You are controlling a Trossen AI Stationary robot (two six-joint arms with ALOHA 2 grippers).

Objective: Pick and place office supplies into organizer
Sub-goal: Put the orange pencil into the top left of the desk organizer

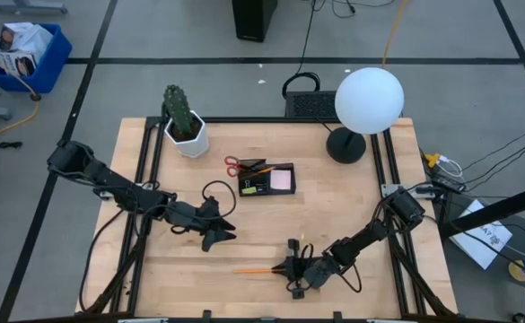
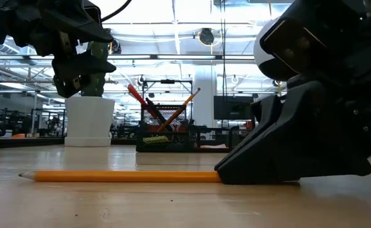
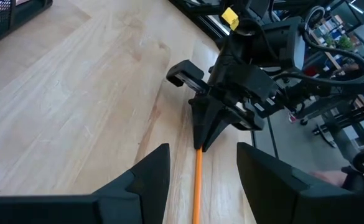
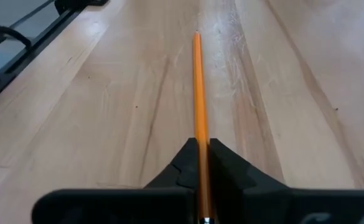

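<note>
An orange pencil (image 1: 255, 269) lies flat on the wooden table near its near edge, point toward the left. My right gripper (image 1: 287, 266) is low on the table at the pencil's right end and shut on it. My left gripper (image 1: 219, 231) hovers open left of centre, raised above the table (image 2: 77, 63); its wrist view looks between its fingers (image 3: 145, 180) at the pencil (image 3: 198, 186) and the right gripper (image 3: 201, 140). The black organizer (image 1: 267, 167) stands at the table's middle, holding a pink sticky-note pad (image 1: 282, 180), red-handled scissors (image 1: 233, 165) and an upright pencil (image 2: 184, 107). My right gripper pinches the pencil between its two fingers (image 4: 222, 165) near the eraser end (image 4: 200, 152). It comes in low from the table's right, fingers lying roughly along the pencil. The pencil rests full length on the table (image 2: 122, 176), its point (image 4: 196, 36) reaching away from the gripper.
A white hexagonal cactus pot (image 1: 186, 135) stands at the far left, a round white lamp (image 1: 368, 100) on a black base at the far right. Bare wood lies between the pencil and the organizer. Black frame rails run along both table sides.
</note>
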